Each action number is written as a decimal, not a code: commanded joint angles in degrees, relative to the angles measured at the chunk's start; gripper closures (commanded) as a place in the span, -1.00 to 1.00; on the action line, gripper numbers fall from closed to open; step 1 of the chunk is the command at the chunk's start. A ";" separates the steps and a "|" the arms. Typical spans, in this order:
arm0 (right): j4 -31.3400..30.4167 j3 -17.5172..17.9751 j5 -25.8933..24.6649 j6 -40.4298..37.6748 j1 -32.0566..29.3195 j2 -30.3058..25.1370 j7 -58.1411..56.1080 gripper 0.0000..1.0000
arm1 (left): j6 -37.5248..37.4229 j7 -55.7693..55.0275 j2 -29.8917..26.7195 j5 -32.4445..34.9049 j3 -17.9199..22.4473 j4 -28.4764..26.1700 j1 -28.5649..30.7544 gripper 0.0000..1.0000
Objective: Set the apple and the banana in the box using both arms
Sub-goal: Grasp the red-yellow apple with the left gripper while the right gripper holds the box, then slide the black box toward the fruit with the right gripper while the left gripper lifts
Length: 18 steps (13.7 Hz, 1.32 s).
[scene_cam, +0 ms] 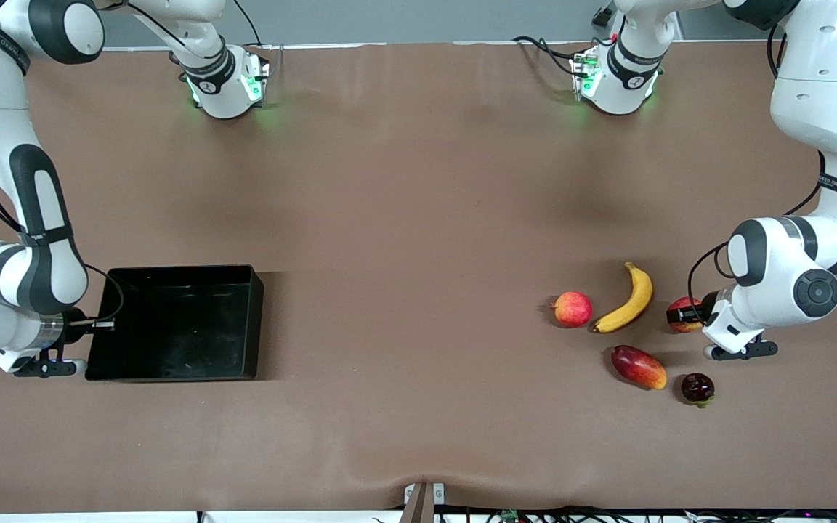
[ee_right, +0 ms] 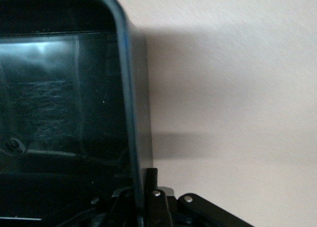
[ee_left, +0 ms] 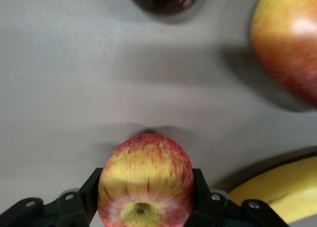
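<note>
The apple point(scene_cam: 684, 314), red with yellow streaks, sits between the fingers of my left gripper point(scene_cam: 682, 315) at table level. In the left wrist view the left gripper point(ee_left: 146, 190) is shut on the apple point(ee_left: 145, 177), stem dimple toward the camera. The yellow banana point(scene_cam: 629, 299) lies just beside it toward the right arm's end and also shows in the left wrist view point(ee_left: 280, 195). The black box point(scene_cam: 257, 319) stands at the right arm's end. My right gripper point(scene_cam: 97, 324) is shut on its side wall; in the right wrist view the gripper point(ee_right: 140, 199) pinches that wall point(ee_right: 124, 88).
A pinkish-red round fruit point(scene_cam: 572, 309) lies beside the banana. A red-orange mango point(scene_cam: 639, 367) and a dark round fruit point(scene_cam: 697, 388) lie nearer the front camera than the apple. Brown table between box and fruits is bare.
</note>
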 commanded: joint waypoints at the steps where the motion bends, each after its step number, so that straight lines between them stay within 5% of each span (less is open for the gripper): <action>1: -0.19 2.01 4.09 -0.47 2.69 -3.35 0.44 1.00 | -3.92 -0.28 -5.57 0.36 -2.14 -0.32 0.12 1.00; 7: -0.62 2.02 13.15 4.26 14.37 -2.21 4.82 1.00 | -12.81 -7.29 -12.17 0.36 -7.15 1.36 0.03 1.00; 18: -4.13 1.75 12.37 12.27 33.63 -1.07 25.65 1.00 | -18.71 -35.07 -14.11 0.27 -21.21 1.36 -0.14 1.00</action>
